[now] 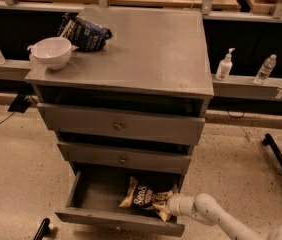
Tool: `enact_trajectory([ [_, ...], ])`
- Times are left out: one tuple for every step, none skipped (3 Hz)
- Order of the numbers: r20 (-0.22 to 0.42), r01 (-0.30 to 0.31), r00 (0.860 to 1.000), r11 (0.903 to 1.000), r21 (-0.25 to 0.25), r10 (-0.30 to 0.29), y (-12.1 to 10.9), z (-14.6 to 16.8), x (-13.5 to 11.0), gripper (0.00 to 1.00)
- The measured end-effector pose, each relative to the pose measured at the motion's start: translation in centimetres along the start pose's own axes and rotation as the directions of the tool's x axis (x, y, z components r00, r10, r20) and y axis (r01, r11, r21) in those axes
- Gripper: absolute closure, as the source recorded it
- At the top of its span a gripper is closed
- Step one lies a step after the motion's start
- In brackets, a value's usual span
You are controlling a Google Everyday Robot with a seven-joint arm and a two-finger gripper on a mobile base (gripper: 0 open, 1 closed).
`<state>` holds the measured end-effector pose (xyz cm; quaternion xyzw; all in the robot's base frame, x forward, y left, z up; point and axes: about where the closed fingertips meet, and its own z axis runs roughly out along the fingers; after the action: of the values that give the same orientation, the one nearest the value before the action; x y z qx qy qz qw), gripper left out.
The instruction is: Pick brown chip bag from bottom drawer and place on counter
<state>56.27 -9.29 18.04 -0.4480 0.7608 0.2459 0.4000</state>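
Observation:
The brown chip bag (pixel 143 198), dark brown with tan ends and white lettering, lies in the open bottom drawer (pixel 88 196) toward its right side. My gripper (pixel 165 204) reaches into the drawer from the right, at the bag's right end and touching it. The white arm (pixel 208 211) runs off to the lower right. The grey counter (pixel 151 44) tops the cabinet.
A white bowl (pixel 52 51) and a dark blue chip bag (pixel 85 33) sit at the counter's back left. The two upper drawers (pixel 118 125) are shut. Bottles (pixel 224 65) stand on a ledge to the right. A black stand leg (pixel 281 161) lies on the floor at right.

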Motion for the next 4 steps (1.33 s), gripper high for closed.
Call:
enact_trajectory([
  [0.215, 0.071, 0.974, 0.9974, -0.008, -0.067, 1.1, -3.1, -6.4, 1.0],
  [0.372, 0.182, 0.914, 0.983, -0.023, -0.161, 4.4, -6.0, -12.8, 1.0],
  [0.401, 0.24, 0.893, 0.9698, -0.04, -0.205, 6.8, -8.1, -15.3, 1.0],
  [0.39, 0.26, 0.895, 0.9635, -0.062, -0.217, 9.0, -11.6, -15.9, 1.0],
])
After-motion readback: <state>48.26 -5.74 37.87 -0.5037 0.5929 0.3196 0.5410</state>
